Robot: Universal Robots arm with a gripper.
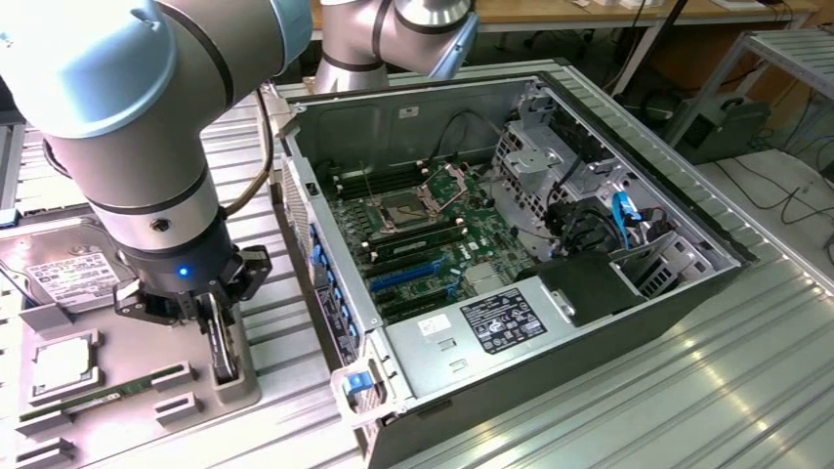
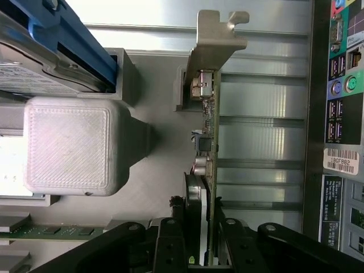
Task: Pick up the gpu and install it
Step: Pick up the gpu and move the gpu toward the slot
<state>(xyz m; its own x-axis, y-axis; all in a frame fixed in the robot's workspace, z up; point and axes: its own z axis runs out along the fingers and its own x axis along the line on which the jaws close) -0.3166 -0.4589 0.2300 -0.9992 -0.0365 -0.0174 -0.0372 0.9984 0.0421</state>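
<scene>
The gpu [image 2: 208, 136] stands on edge in a slot of the grey holder [image 2: 153, 187]. It is a thin green card with a silver end bracket [image 2: 215, 45] and a black round fan [image 2: 193, 199] on one face. My gripper [image 2: 199, 247] is down over its fan end, with one black finger [image 2: 170, 244] against the fan side and the other against the back of the card. In the exterior view the gripper [image 1: 219, 344] sits low over the holder at the left of the open computer case, and the gpu [image 1: 227, 363] shows as a dark edge between the fingers.
The open computer case [image 1: 678, 210] lies on its side at the exterior view's right, its motherboard with blue slots [image 1: 404, 278] facing up. On the holder tray [image 1: 241, 396] rest a hard drive [image 1: 65, 274], a CPU [image 1: 59, 362] and a RAM stick [image 1: 104, 396]. The case's rear ports [image 2: 341, 85] are across a strip of bare table from the gpu.
</scene>
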